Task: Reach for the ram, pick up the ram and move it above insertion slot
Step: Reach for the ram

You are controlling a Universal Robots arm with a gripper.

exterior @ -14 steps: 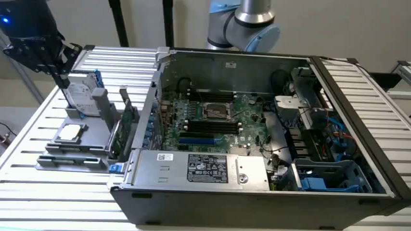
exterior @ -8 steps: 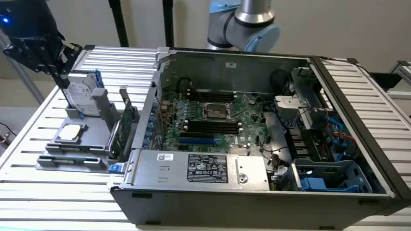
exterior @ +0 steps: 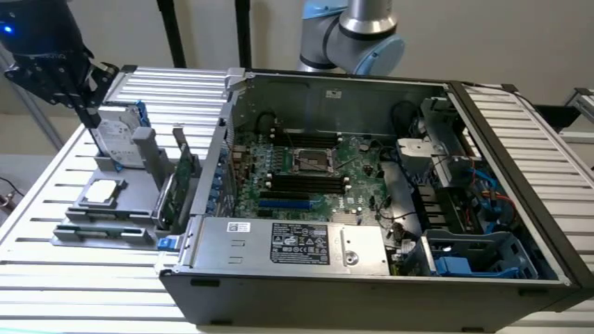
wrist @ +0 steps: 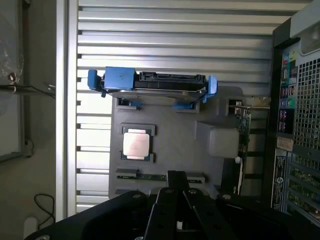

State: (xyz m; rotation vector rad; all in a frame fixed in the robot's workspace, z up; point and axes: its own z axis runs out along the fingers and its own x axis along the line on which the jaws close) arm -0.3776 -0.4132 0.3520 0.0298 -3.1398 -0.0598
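The ram (wrist: 150,176) is a thin green strip standing on edge in a slot of the grey parts tray (wrist: 180,135), just past the processor chip (wrist: 136,145). My gripper (wrist: 176,178) hangs above the tray end close to the ram, fingers shut together and holding nothing. From outside, the black gripper (exterior: 88,110) is high at the exterior view's left, over the tray beside the upright hard drive (exterior: 116,133). The insertion slot (exterior: 302,182) is one of several parallel black sockets on the motherboard inside the open case.
The open computer case (exterior: 371,278) takes up the middle and the exterior view's right of the slatted metal table (exterior: 55,292). An upright green expansion card (exterior: 183,182) stands at the tray's edge next to the case wall. A blue slot (exterior: 288,204) lies beside the black sockets.
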